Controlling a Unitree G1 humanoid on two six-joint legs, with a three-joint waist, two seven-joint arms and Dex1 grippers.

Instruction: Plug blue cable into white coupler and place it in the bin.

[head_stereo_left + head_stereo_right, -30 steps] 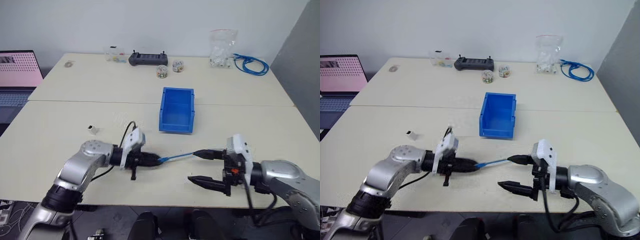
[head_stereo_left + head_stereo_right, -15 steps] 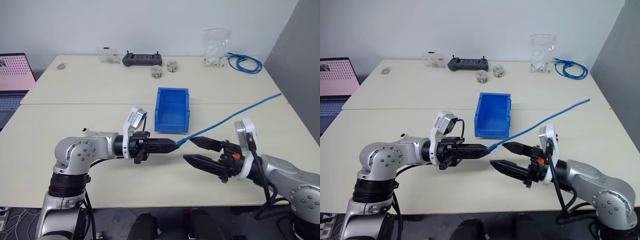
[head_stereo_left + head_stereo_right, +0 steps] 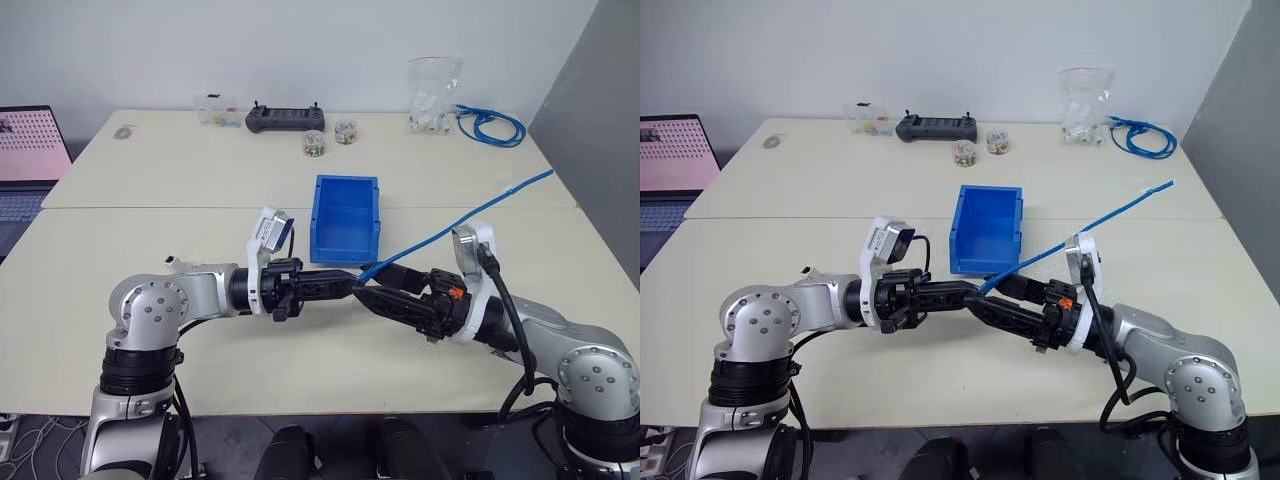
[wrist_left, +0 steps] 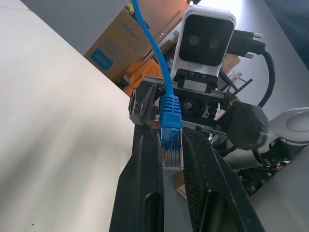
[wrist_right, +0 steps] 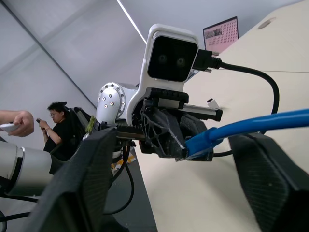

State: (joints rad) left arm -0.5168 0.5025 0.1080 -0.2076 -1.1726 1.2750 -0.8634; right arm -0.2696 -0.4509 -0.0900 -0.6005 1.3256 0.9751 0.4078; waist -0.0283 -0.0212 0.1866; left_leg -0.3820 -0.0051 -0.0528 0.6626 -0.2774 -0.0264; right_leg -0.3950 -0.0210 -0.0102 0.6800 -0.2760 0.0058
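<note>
Your blue cable [image 3: 452,221] is pinched at its plug end in the left gripper [image 3: 352,283], whose two fingers are pressed together on the clear plug [image 4: 172,150], while the strand runs up and away over the right arm toward the far right of the table. The plug's long axis lies along the left gripper's fingers, with its clear tip pointing back between them and its blue boot toward the right gripper [image 3: 375,288]. That one faces the left tip to tip, its fingers spread wide on either side of the cable and of the left gripper's tips, holding nothing. You look to be in a handover or regrasp, well short of the plugging step: the white coupler [image 3: 184,260] lies untouched on the table beyond the left arm's elbow, well apart from both grippers. The bin [image 3: 347,215] stands empty just past the two fingertips. Next, close the right fingers on the boot or the strand just behind it, firmly enough that the plug will not swing, before the left lets go.
</note>
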